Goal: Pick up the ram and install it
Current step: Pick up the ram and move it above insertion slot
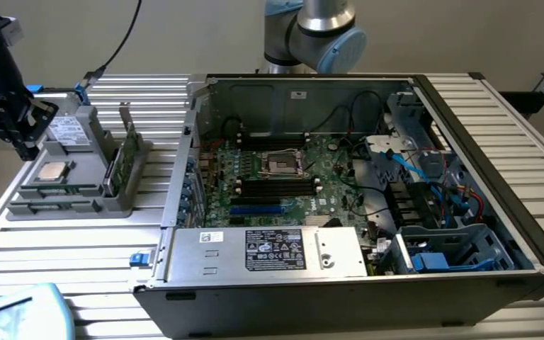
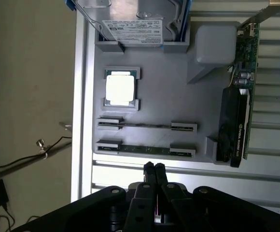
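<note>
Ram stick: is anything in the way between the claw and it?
No, nothing visible is in the way. The claw hangs above the table just beside the gray tray. The nearest ram stands on edge in the tray's closest slot, with only open space between them.

Jaws over the worktop [image 2: 125, 171], beside a grey holder [image 2: 169, 96] full of computer parts.

The jaws are pressed tip to tip with nothing between them, poised above the slatted metal just off the holder's edge. The nearest thing to them is a ram stick [image 2: 145, 149] standing on edge in its end clips, with a second ram stick [image 2: 147, 126] parallel just beyond it. Past those lies a square silver processor chip [image 2: 120, 90] in its own recess, then a hard drive [image 2: 140, 21] in a slot. A green graphics card [image 2: 236, 121] stands along one side of the holder. Off the worktop, a thin cable [image 2: 29, 159] trails over the floor [image 2: 29, 72].
</note>
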### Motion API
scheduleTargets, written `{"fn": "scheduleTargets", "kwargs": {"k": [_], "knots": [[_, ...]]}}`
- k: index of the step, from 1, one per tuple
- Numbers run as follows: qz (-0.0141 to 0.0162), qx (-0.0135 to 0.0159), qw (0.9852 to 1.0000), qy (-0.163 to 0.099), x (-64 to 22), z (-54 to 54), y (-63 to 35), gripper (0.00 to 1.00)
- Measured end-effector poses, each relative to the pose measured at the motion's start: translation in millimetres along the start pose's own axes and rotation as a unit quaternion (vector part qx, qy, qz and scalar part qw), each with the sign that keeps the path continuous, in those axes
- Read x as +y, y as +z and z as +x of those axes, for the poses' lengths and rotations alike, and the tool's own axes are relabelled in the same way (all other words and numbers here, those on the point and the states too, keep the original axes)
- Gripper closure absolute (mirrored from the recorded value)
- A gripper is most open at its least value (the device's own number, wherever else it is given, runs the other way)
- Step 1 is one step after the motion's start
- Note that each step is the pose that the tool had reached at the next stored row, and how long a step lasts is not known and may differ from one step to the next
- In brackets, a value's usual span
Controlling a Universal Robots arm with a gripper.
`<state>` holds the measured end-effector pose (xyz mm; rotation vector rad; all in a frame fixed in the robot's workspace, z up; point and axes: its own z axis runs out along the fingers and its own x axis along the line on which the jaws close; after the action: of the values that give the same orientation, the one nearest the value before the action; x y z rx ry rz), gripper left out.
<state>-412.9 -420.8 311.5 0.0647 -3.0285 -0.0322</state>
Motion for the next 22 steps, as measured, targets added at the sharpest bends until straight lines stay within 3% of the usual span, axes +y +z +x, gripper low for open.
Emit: {"fn": "scheduleTargets", "kwargs": {"k": [9,13,18,22], "knots": [[-0.0004,0.0000,1.0000,-0.002,0.1,-0.2,0.5,0.90],[0.0006,0.0007,0.9995,-0.033,0.1,-0.3,2.5,0.90],[0.0021,0.0016,0.9969,-0.078,0.0,-0.6,4.9,0.90],[0.0024,0.0022,0.9934,-0.114,0.0,-0.8,6.5,0.90]]}}
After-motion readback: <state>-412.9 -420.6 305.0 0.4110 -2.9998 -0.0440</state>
